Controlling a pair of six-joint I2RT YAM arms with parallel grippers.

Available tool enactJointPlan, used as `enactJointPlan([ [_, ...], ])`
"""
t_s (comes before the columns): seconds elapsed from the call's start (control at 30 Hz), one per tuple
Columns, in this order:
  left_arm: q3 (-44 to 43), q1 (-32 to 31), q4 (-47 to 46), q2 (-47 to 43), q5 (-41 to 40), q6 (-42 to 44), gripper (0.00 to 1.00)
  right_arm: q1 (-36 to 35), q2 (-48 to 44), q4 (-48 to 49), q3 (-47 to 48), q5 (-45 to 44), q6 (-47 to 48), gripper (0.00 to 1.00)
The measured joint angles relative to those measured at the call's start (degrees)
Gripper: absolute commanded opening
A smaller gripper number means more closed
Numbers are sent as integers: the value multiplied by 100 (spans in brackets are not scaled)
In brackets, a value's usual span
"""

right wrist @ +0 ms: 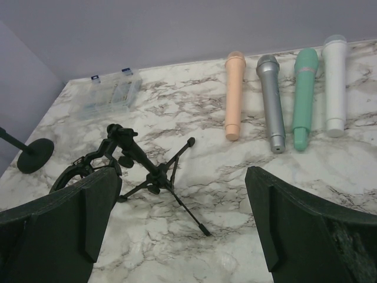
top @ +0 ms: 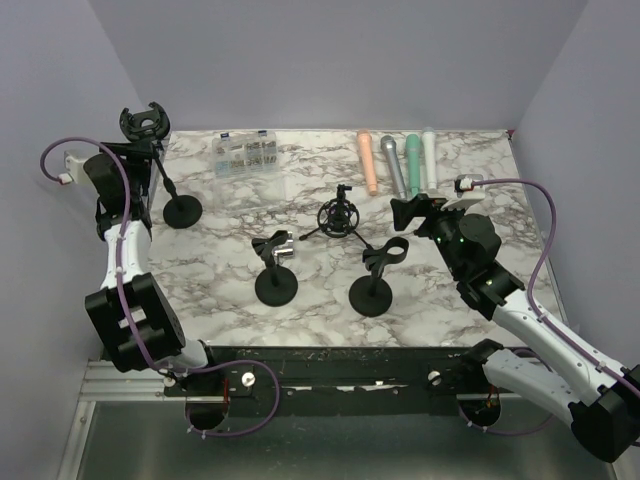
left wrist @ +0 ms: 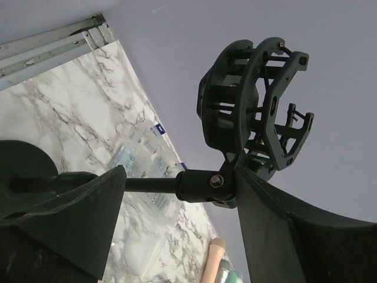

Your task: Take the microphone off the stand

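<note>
Four microphones lie side by side at the back of the table: peach [top: 368,162], grey [top: 392,165], green [top: 412,160] and white [top: 430,158]. They also show in the right wrist view, peach [right wrist: 233,94] through white [right wrist: 334,82]. A tall stand with a round base [top: 182,212] carries an empty black shock mount [top: 143,122]. My left gripper [top: 140,152] is open, its fingers either side of that stand's pole joint [left wrist: 206,186] just below the mount [left wrist: 253,106]. My right gripper [top: 408,212] is open and empty above the table, facing the tripod stand [right wrist: 147,171].
A small tripod stand with a shock mount [top: 340,217] stands mid-table. Two round-base clip stands stand in front, left [top: 276,285] and right [top: 372,295]; the left one's clip shows a silver piece. A clear parts box [top: 247,152] lies at the back left.
</note>
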State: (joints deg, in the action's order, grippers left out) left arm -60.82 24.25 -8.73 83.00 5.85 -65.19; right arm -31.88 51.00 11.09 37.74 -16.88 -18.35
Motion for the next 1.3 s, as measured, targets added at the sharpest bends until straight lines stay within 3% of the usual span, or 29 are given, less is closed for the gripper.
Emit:
enactJointPlan([
  [0.3, 710, 0, -1045, 46, -4, -162, 74, 0, 17, 26, -33, 2, 0, 100],
  [0.73, 1314, 0, -1106, 321, -13, -146, 75, 0, 39, 90, -37, 2, 0, 100],
  [0.87, 1290, 0, -1062, 321, -17, -129, 82, 0, 37, 92, -44, 2, 0, 100],
  [1.1, 964, 0, -407, 282, -7, 81, 91, 0, 39, 98, -44, 2, 0, 100],
  [1.3, 778, -17, 774, -302, 177, 533, 93, 0, 131, 98, -44, 2, 0, 100],
])
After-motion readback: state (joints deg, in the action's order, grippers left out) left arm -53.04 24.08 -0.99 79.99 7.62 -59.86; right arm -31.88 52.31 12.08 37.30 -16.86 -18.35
